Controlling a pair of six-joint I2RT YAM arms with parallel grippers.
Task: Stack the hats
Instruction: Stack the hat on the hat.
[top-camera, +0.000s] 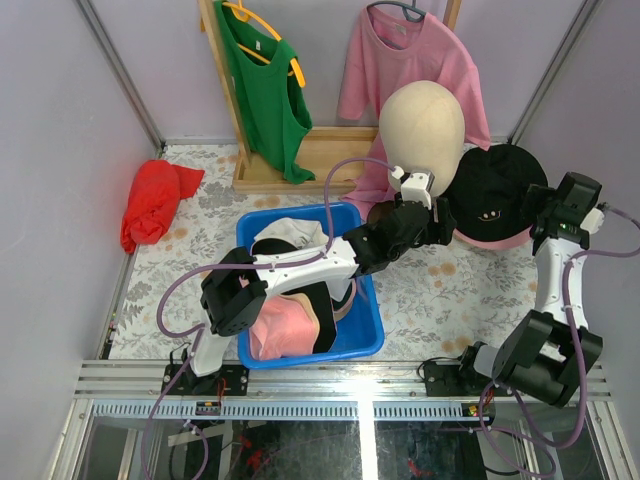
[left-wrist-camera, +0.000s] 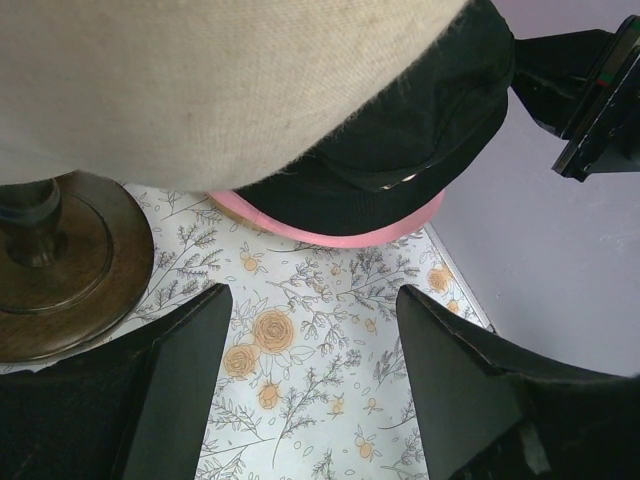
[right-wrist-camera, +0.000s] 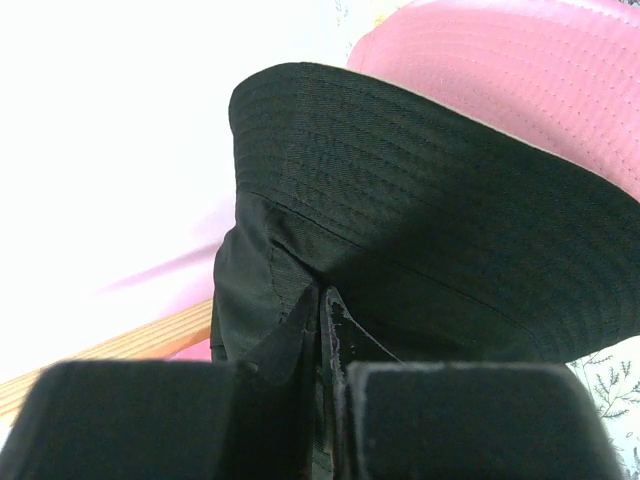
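Where the top view looks down, the black hat (top-camera: 495, 190) sits on the pink hat (top-camera: 503, 243) on the table (top-camera: 430, 290), just right of the head (top-camera: 422, 120); more hats (top-camera: 285, 325) lie in the bin (top-camera: 365, 345).

Left wrist view: the left pincer (left-wrist-camera: 312, 300) hangs spread and empty above the table, short of both hats.

Right wrist view: the right pincer (right-wrist-camera: 325, 310) is pressed together, pinching a fold of the black hat. The cloth looks soft and light, likely to sag, so the stitched brim seems the firmest hold.
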